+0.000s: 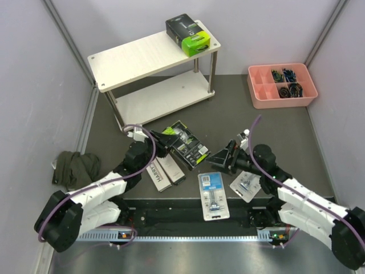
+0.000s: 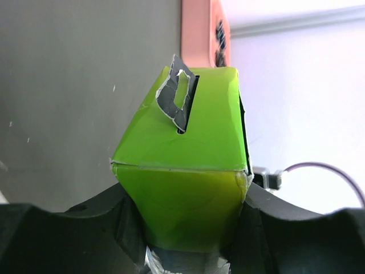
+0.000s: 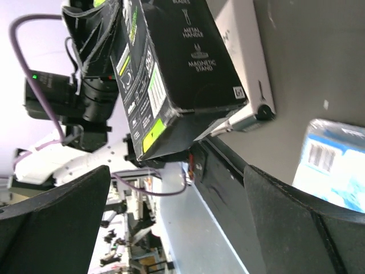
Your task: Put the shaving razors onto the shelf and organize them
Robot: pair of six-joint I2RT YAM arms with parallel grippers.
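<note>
- Lime-green end of 1 black-and-green pack (image 2: 182, 148) fills my left gripper (image 1: 159, 142); jaws part-closed on it, gripped endwise for sliding flat onto a board.
- Shelf (image 1: 131, 57) stands far left; 1 matching pack (image 1: 191, 34) sits at its top board's right end. I judge the held one belongs beside it.
- 2 white Harry's boxes (image 1: 162, 171) lie flat just beside my left gripper.
- 2 blister packs (image 1: 213, 195) lie near the front edge.
- Right gripper (image 1: 222, 157) hangs beside them, jaws wide, empty.
</note>
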